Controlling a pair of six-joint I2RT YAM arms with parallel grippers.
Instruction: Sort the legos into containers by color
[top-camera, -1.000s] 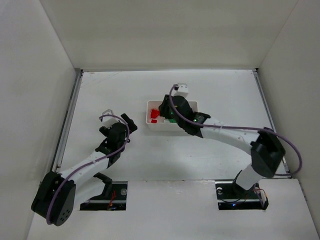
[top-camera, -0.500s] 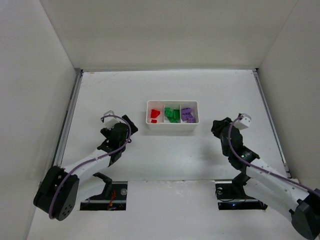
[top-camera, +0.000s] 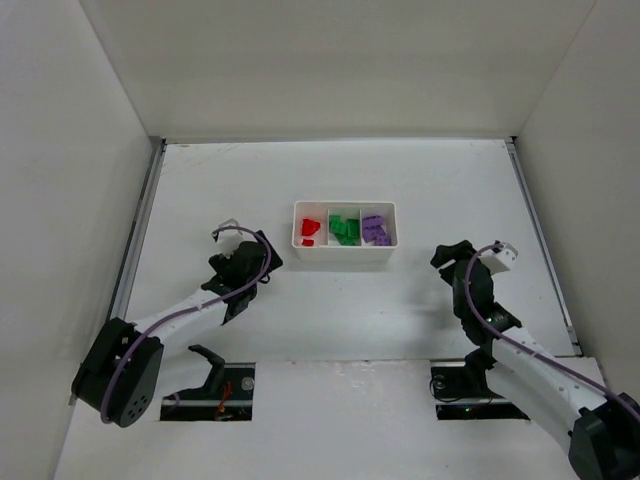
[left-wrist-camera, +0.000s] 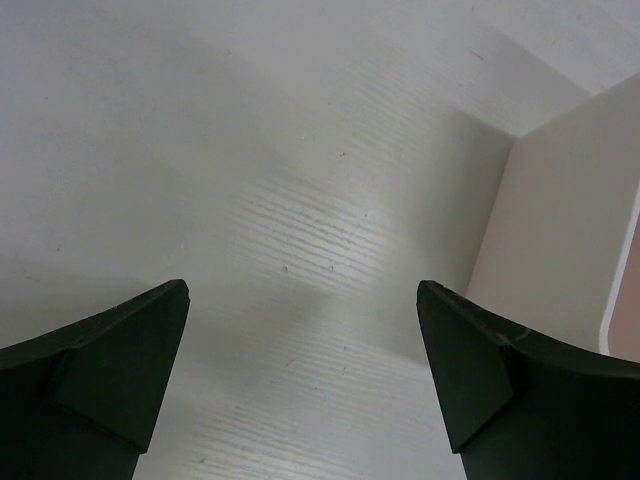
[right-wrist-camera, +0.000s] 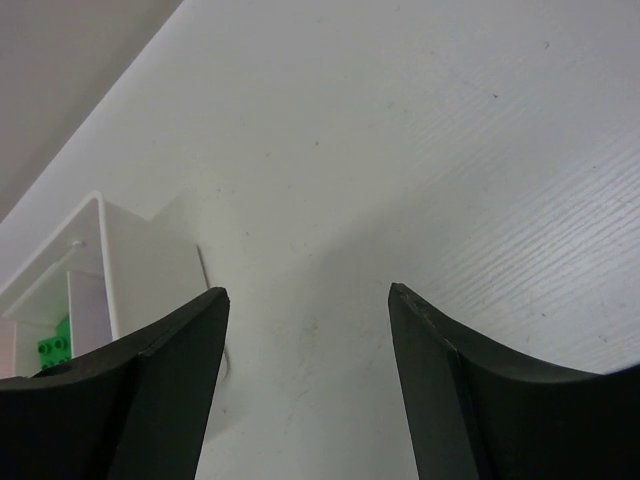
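The white three-compartment container (top-camera: 344, 254) stands mid-table. Its left compartment holds red legos (top-camera: 309, 229), the middle one green legos (top-camera: 345, 229), the right one purple legos (top-camera: 376, 229). My left gripper (top-camera: 266, 262) is low, just left of the tray's near left corner. In its wrist view it (left-wrist-camera: 300, 290) is open over bare table, with the tray's outer wall (left-wrist-camera: 560, 230) at the right. My right gripper (top-camera: 448, 256) sits right of the tray. It (right-wrist-camera: 308, 292) is open and empty, with the tray (right-wrist-camera: 130, 260) and a green lego (right-wrist-camera: 55, 347) at the left.
White walls enclose the table on the left, back and right. A metal rail (top-camera: 135, 240) runs along the left edge. Both arm bases (top-camera: 470, 385) sit at the near edge.
The right arm has drawn back from over the tray to the near right, and its jaws have opened. The left gripper has crept a little toward the tray.
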